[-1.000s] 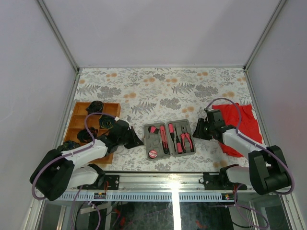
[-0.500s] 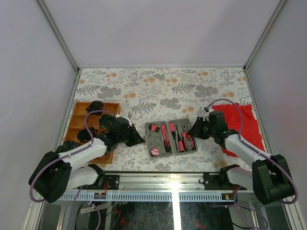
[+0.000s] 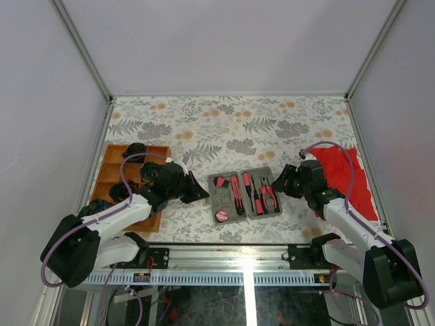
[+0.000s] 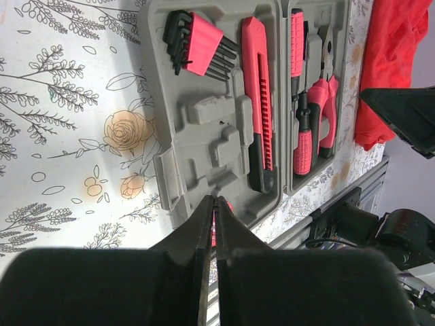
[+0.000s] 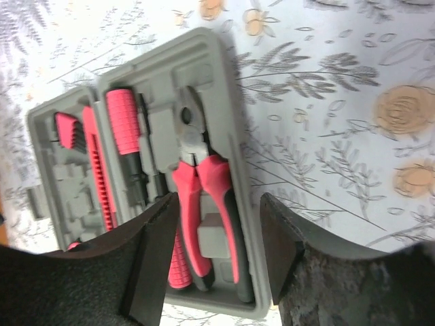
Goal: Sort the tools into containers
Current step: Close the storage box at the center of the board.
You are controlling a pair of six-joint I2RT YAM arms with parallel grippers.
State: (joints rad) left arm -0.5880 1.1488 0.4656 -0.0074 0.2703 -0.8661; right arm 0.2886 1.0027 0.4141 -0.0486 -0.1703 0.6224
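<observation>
The grey case (image 3: 219, 197) lies open in the middle, between my grippers. It holds hex keys (image 4: 197, 51), a pink knife (image 4: 257, 102), a screwdriver (image 4: 302, 139), pliers (image 5: 204, 197) and a round pink disc (image 3: 220, 216). My left gripper (image 3: 202, 197) is shut and empty, its tips (image 4: 216, 202) over the case's left half near its edge. My right gripper (image 3: 277, 185) is open at the case's right edge. In the right wrist view its fingers (image 5: 153, 251) straddle the pliers' handles from above. The wooden tray (image 3: 112, 166) is at the left.
The red cloth (image 3: 348, 178) lies at the right edge behind my right arm. The tray holds dark round objects (image 3: 136, 148). The flowered tablecloth (image 3: 231, 125) covers the table. Frame posts and grey walls enclose the sides and back.
The case has shifted slightly right and away. My left gripper has followed it to the right. My right arm has lifted and swung its gripper over the case's right edge.
</observation>
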